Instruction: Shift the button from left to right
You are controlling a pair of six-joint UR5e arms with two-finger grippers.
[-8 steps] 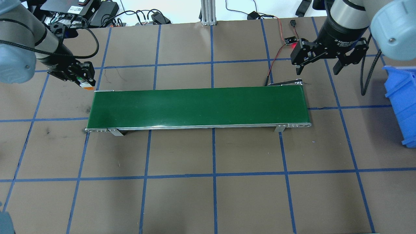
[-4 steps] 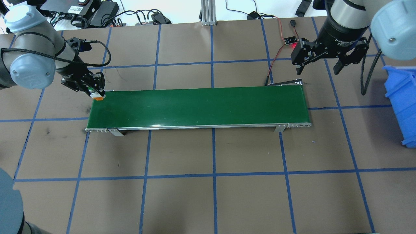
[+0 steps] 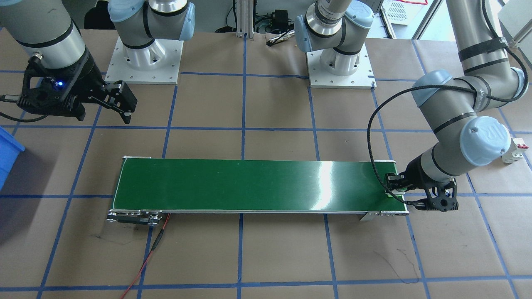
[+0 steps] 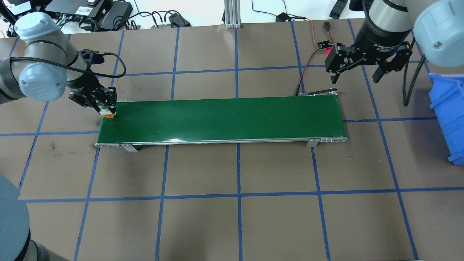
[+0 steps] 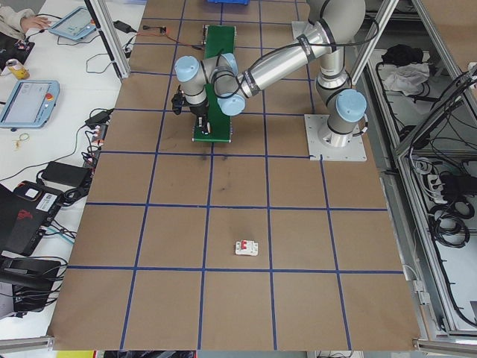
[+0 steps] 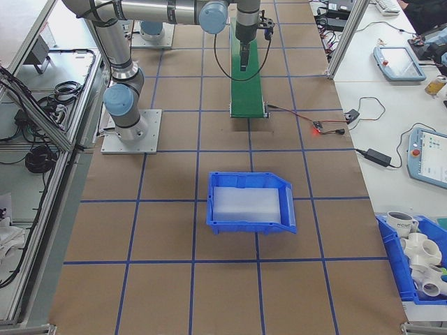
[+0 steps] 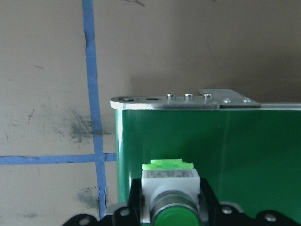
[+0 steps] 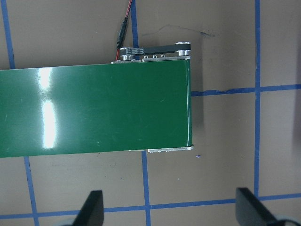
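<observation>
Green belt [image 4: 221, 117] is where your eye should start, at its left end; there the left gripper [image 4: 103, 105] is opening to let go of the button [image 4: 107, 113], low over the belt's corner, though whether its base touches the belt you cannot tell; in the left wrist view the button's green cap [image 7: 168, 219] faces the camera and its light-green base [image 7: 167, 164] points away, so its long axis runs along the gripper's reach, tilted down toward the belt; so you have the pick and the carry to the belt done and the release begun, while the trip rightward and any pickup there are left; at the right end the right gripper [image 4: 357, 70] hangs with fingers spread wide, holding nothing
</observation>
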